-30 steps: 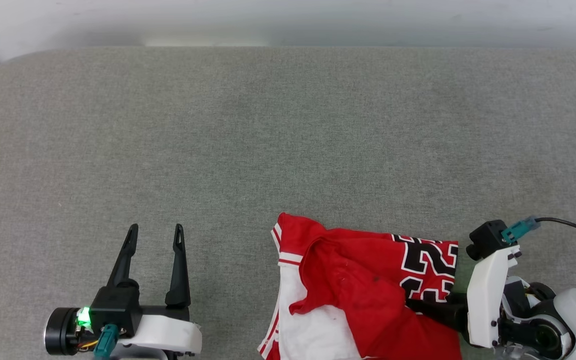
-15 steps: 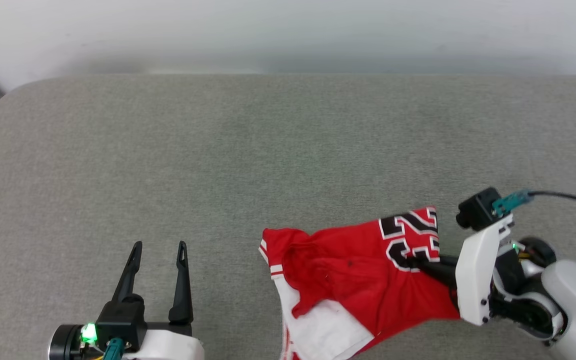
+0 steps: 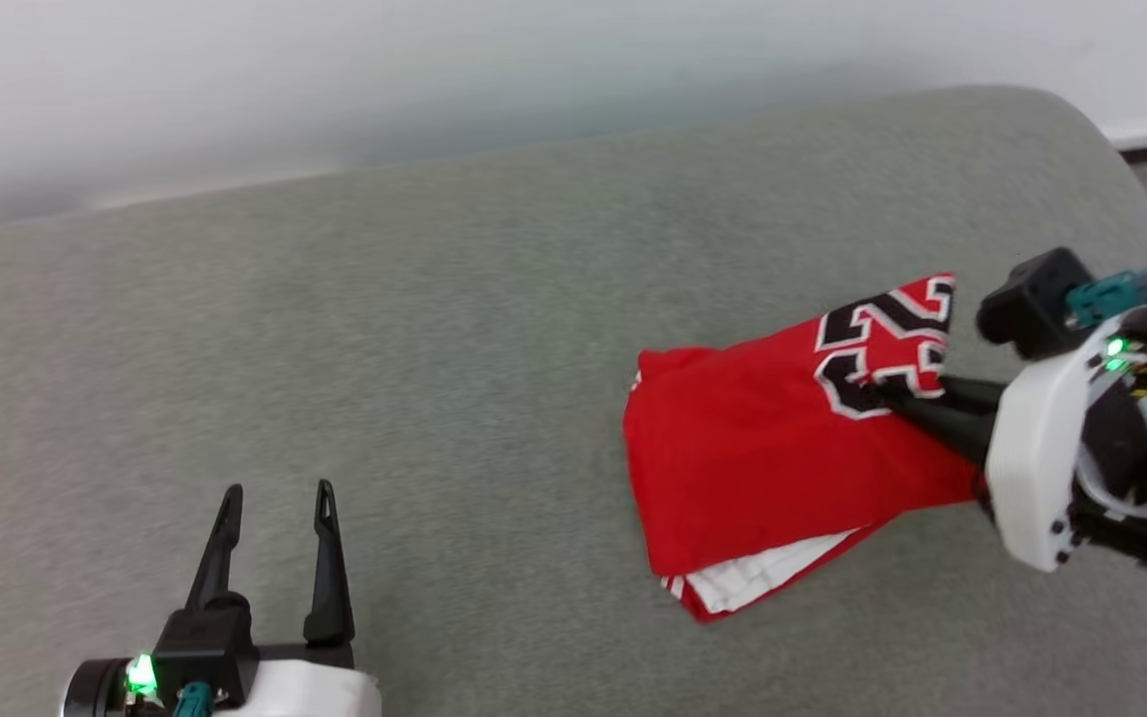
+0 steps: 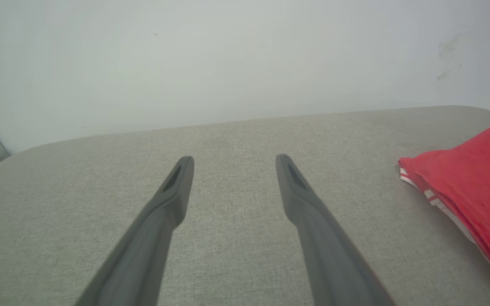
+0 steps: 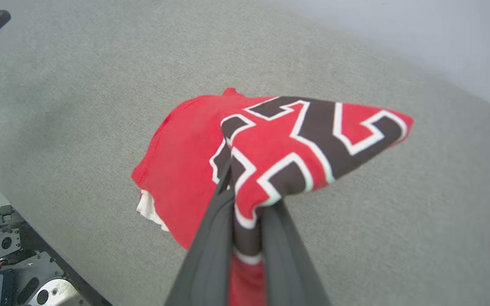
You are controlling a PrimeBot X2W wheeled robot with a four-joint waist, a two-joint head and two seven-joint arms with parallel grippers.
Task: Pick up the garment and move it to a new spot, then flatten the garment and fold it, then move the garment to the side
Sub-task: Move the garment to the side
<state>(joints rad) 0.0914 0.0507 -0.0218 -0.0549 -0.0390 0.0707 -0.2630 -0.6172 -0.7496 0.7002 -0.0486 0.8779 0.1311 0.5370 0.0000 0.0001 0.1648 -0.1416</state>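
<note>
Garment (image 3: pixel 763 478) has risen, pinched in right hand (image 3: pixel 882 394) over grey cushion (image 3: pixel 384 349) (left hand (image 3: pixel 277 493) agape).

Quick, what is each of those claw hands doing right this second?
Left gripper: open, holding nothing.
Right gripper: closed on the garment.

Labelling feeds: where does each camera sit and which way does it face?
Head view: on the head, facing forward and down at the grey cushion; shows left gripper, right gripper.
Left wrist view: left wrist, facing along its spread fingers toward the wall.
Right wrist view: right wrist, facing along its fingers shut on the garment.
All three share the garment.
</note>
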